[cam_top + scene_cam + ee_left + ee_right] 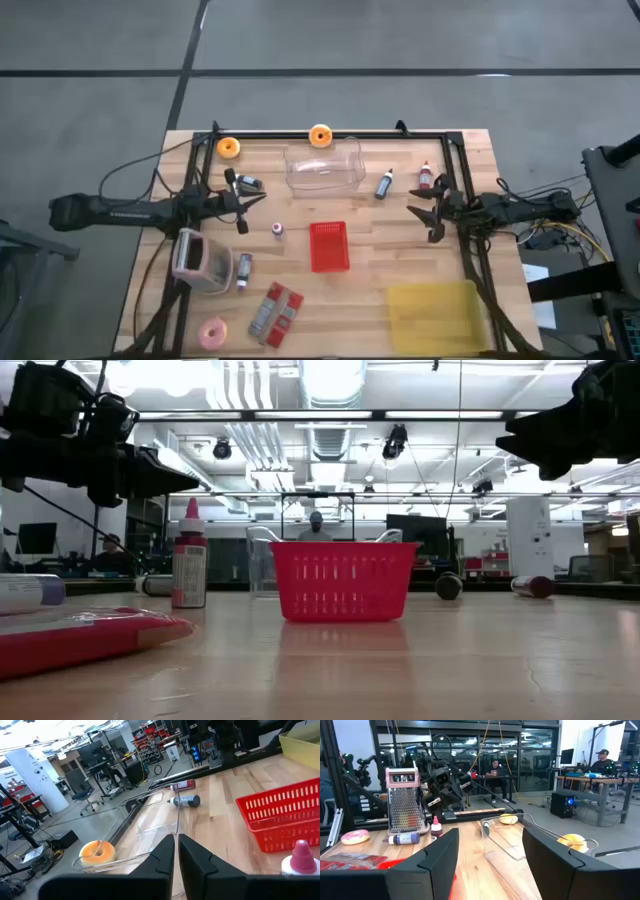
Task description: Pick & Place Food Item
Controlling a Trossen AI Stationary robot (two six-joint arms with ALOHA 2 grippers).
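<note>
Bare tabletop (pixel 395 235) between red basket (pixel 329 246) and right-side bottles (pixel 384 184).

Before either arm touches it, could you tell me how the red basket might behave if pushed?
The red basket looks like thin slotted plastic and sits empty, so it is probably light and would slide on the smooth wooden table. Its wide flat base suggests it would not tip easily.

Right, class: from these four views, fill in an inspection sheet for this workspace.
Surface: wooden table, dry.
Job's things: red basket mid-table; orange donuts at the far edge; pink donut at the near edge.
Clutter: clear tub, grater, small bottles, yellow tray.
Grippers: left gripper shut, empty; right gripper open, empty.
Cables: bundles off both sides.
Surroundings: people seated at desks.
</note>
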